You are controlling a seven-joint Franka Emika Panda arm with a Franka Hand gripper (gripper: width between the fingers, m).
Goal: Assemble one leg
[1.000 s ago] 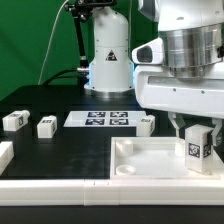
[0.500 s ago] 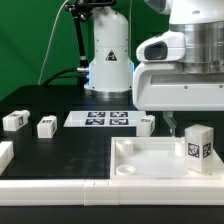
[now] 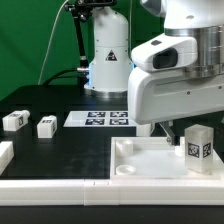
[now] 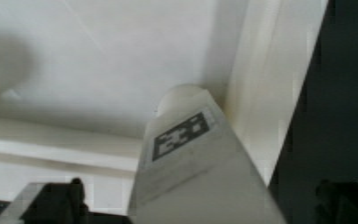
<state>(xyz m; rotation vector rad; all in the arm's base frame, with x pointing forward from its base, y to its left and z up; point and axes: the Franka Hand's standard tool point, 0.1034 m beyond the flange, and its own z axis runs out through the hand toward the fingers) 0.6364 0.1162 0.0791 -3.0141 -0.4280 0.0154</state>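
One leg [image 3: 197,148], a white block with a black-and-white tag, stands upright on its own in the right corner of the large white tray-like piece [image 3: 140,172]. My gripper [image 3: 181,128] hangs just above and behind it, with its big white hand filling the exterior view's right. In the wrist view the leg [image 4: 190,150] rises between my two dark fingers [image 4: 60,205], with a gap showing beside it. The gripper [image 4: 202,212] is open and holds nothing.
Two more legs [image 3: 13,121] [image 3: 46,126] lie on the black table at the exterior view's left, with another white part [image 3: 4,155] at the left edge. The marker board [image 3: 98,118] lies in the middle, and the robot base [image 3: 108,55] stands behind it.
My gripper has let go of the leg. The leg stays standing in the tray corner.
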